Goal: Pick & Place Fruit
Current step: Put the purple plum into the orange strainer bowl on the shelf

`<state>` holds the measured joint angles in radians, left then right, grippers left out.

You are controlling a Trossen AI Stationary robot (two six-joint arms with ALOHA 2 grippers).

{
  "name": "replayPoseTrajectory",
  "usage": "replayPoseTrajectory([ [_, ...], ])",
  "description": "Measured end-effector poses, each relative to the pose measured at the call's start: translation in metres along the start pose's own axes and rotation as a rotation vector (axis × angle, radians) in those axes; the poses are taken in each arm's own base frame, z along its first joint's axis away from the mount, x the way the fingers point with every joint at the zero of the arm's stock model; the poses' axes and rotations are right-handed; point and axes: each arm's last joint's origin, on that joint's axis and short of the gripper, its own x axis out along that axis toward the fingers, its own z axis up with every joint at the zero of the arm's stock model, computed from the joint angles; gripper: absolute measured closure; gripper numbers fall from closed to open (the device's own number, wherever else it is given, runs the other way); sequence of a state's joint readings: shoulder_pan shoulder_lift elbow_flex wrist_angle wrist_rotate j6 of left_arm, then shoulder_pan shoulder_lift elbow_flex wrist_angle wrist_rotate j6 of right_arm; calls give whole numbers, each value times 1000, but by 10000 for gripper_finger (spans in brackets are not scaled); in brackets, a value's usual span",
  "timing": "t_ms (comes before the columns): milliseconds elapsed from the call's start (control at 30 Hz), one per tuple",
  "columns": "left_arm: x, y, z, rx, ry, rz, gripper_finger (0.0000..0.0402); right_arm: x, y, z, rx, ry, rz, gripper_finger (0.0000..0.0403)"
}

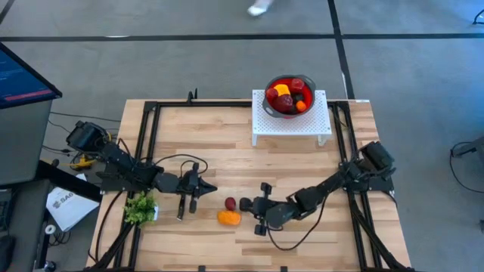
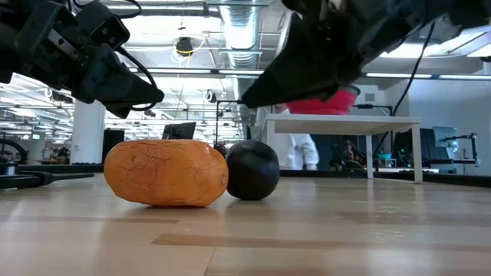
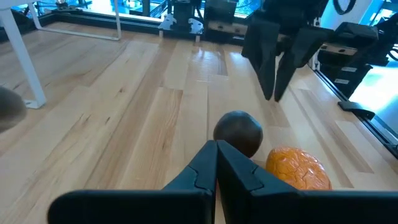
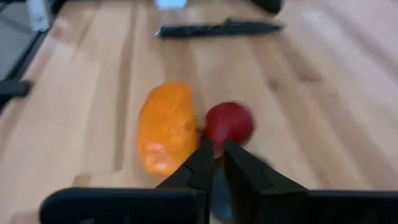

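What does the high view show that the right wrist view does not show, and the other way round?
Only the high view shows the red bowl of fruit on the white stand, the leafy green bunch, and both arms whole, with the left gripper near the knife.

Only the right wrist view shows the right gripper from close: its fingers are nearly together, just short of the red fruit.

Both show the orange fruit beside the red fruit on the wooden table, and the knife.
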<state>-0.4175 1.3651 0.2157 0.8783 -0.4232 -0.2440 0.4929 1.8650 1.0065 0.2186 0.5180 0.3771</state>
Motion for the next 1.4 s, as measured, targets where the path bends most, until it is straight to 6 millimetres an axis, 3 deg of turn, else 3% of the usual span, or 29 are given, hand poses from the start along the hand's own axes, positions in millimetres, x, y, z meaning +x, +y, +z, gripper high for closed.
replayPoseTrajectory([
  [167, 0, 0, 0, 0, -1, 1, 400, 8, -14, 5, 4, 59, 105, 320],
  [500, 0, 0, 0, -1, -2, 3, 400, 19, -36, 5, -16, 144, 120, 71],
  [667, 0, 0, 0, 0, -2, 3, 400, 24, -36, -1, -23, 163, 111, 9],
  [800, 0, 0, 0, 0, -2, 3, 400, 37, -35, -17, -37, 193, 101, 15],
  [967, 0, 0, 0, 0, -2, 3, 400, 44, -33, -26, -5, 204, 94, 80],
  [1167, 0, 0, 0, 1, -2, 3, 400, 42, -31, -21, 3, 175, 104, 175],
  [1400, 0, 0, 0, 0, -2, 2, 400, 17, -28, 4, -44, 33, 98, 180],
])
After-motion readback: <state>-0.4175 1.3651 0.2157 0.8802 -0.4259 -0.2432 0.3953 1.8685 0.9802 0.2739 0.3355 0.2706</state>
